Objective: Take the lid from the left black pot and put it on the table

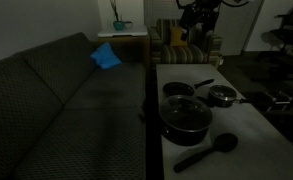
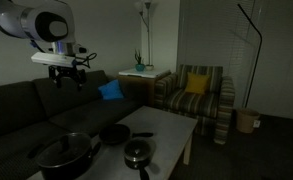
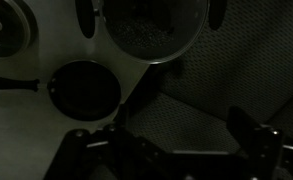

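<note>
- Sofa (image 1: pixel 56 100) runs alongside the table (image 1: pixel 258 140); the room is dim.
- Left black pot (image 1: pixel 184 133) sits on the table, with the long-handled pan (image 1: pixel 179 90) and small saucepan (image 1: pixel 221 97) just beyond it.
- Lid (image 1: pixel 186 110) is seated on that pot, nothing touching it.
- Gripper (image 2: pixel 66 80) is high in the air, well apart from the pots, fingers spread wide and holding nothing.
- Black utensil (image 1: pixel 206 150) lies beside the pot.

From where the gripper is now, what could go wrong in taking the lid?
1. The gripper hangs high, far from the lid, which shows only faintly in this dim light; a grasp may miss.
2. The pan, the saucepan and the ladle crowd the table, so the lid might strike one.
</note>
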Robot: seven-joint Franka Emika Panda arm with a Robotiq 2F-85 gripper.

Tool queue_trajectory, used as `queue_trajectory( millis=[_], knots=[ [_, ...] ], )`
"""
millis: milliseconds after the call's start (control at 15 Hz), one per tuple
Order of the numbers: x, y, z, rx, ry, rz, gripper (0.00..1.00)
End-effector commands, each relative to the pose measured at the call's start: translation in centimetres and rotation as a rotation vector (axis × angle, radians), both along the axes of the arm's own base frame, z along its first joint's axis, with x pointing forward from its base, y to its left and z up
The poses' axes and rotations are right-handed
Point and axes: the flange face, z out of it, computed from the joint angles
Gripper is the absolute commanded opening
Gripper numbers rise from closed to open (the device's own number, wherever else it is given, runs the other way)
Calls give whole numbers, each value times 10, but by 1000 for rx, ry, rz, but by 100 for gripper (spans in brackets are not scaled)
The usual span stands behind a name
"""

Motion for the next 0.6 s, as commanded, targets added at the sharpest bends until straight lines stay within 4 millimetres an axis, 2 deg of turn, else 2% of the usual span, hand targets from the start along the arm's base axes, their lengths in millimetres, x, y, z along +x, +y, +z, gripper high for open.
queue_trajectory(
  millis=[0,200,467,533],
  knots=[
    [2,1,0,1,-1,0,100],
    [3,-1,-5,-12,14,-9,100],
    [11,-2,-33,-23,35,5,100],
    [14,-4,-46,-18,47,5,100]
  ],
)
